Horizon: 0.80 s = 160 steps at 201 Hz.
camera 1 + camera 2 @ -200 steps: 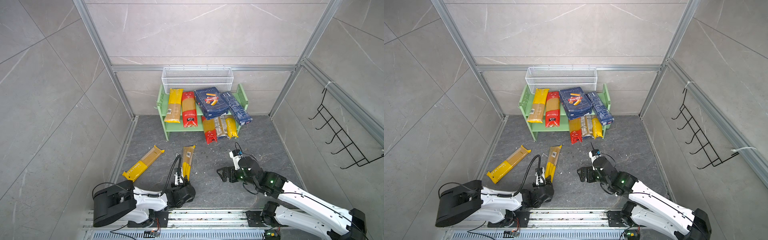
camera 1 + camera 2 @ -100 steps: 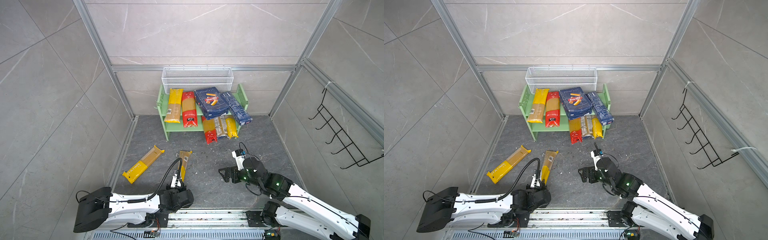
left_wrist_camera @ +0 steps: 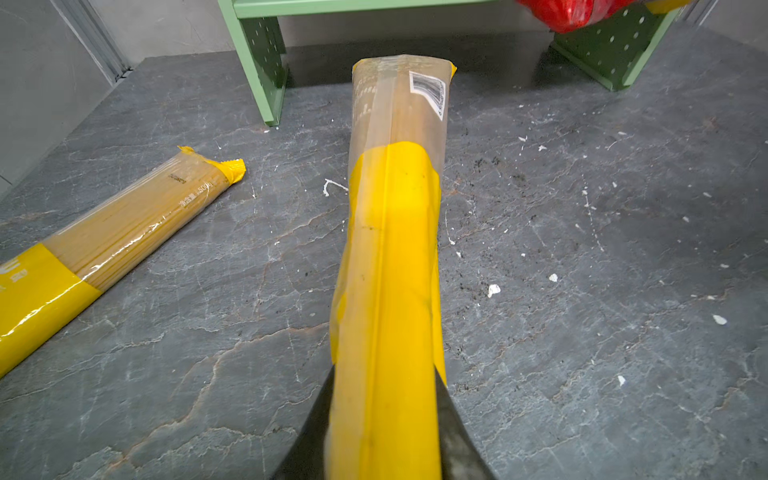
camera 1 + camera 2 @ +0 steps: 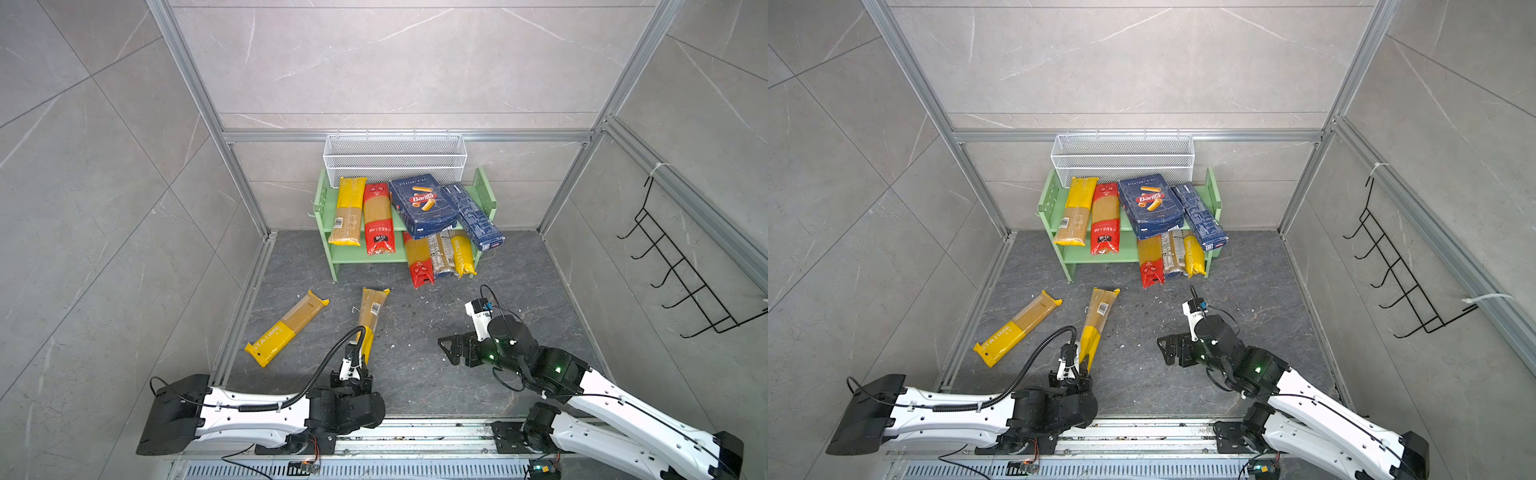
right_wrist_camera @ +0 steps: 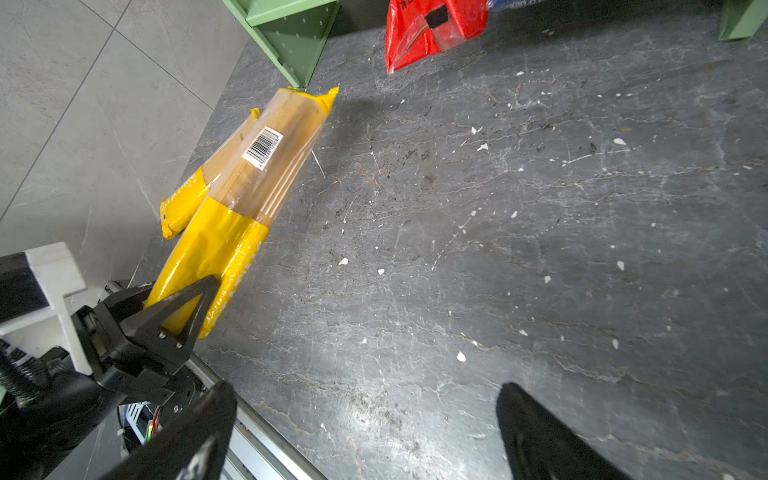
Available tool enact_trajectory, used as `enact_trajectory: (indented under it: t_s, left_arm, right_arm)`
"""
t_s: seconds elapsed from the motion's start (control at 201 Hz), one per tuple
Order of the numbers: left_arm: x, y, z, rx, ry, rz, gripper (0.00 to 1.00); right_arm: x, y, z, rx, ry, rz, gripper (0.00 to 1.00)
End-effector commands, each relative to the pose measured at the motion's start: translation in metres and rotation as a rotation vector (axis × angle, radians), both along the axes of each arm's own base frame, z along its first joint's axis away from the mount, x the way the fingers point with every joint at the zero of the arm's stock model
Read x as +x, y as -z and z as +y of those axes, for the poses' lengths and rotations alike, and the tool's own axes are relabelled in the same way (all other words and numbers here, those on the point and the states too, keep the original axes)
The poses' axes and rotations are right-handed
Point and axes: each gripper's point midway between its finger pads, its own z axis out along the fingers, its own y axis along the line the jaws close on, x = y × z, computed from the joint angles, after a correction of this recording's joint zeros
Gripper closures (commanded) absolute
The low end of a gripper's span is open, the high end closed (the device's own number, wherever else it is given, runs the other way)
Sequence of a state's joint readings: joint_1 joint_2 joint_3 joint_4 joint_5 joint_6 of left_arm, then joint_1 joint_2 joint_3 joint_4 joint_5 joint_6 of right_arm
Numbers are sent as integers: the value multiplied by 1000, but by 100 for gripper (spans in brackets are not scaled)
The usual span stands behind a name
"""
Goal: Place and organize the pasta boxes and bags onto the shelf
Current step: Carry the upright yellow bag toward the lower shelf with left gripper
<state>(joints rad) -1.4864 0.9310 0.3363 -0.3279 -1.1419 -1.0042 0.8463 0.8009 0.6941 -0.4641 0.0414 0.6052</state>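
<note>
My left gripper [image 4: 354, 368] [image 3: 384, 415] is shut on the yellow end of a slim spaghetti bag [image 4: 371, 316] [image 4: 1097, 318] [image 3: 395, 216] [image 5: 253, 183]. The bag's clear barcode end points at the light green shelf [image 4: 365, 257] [image 4: 1100, 254] and is off the floor. A second yellow bag [image 4: 286, 328] [image 3: 108, 237] lies flat to its left. The top tier holds a yellow bag [image 4: 347, 212], a red bag [image 4: 378, 220], the wide Barilla box [image 4: 424, 203] and the narrow blue box [image 4: 473, 216]. Three bags [image 4: 442, 255] stick out of the lower tier. My right gripper [image 4: 448, 351] [image 5: 365, 432] is open and empty over bare floor.
A white wire-mesh basket [image 4: 395, 160] hangs behind the shelf. A black wire hook rack [image 4: 681, 270] is on the right wall. A metal rail [image 4: 415, 430] runs along the front edge. White crumbs are scattered over the dark stone floor [image 5: 540, 208].
My left arm has risen and folded further left along the front rail, still gripping the bag, which dipped toward me and then pointed back at the shelf. The right gripper has hardly moved.
</note>
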Motion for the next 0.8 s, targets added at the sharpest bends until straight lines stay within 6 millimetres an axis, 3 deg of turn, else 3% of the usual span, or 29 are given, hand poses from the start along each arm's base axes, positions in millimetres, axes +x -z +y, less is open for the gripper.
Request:
enact_trajectory:
  t_s: [0.0,0.199,0.363,0.791]
  left_arm:
    - [10,-51,7,-97,-104,-194,100]
    - [12,-76,3,-105,-121,-256,100]
    - [20,-88,11,-124,-177,-273,100]
    - [91,-98,-34,-111,-58,-189,100]
  right_arm:
    - [2,-12,-2,-8,3,-26,1]
    - [3,-18,-1,-5,0,-32,0]
    - [4,-22,-1,-4,2,-39,0]
    - [2,-22,-13,-32,29,-56,0]
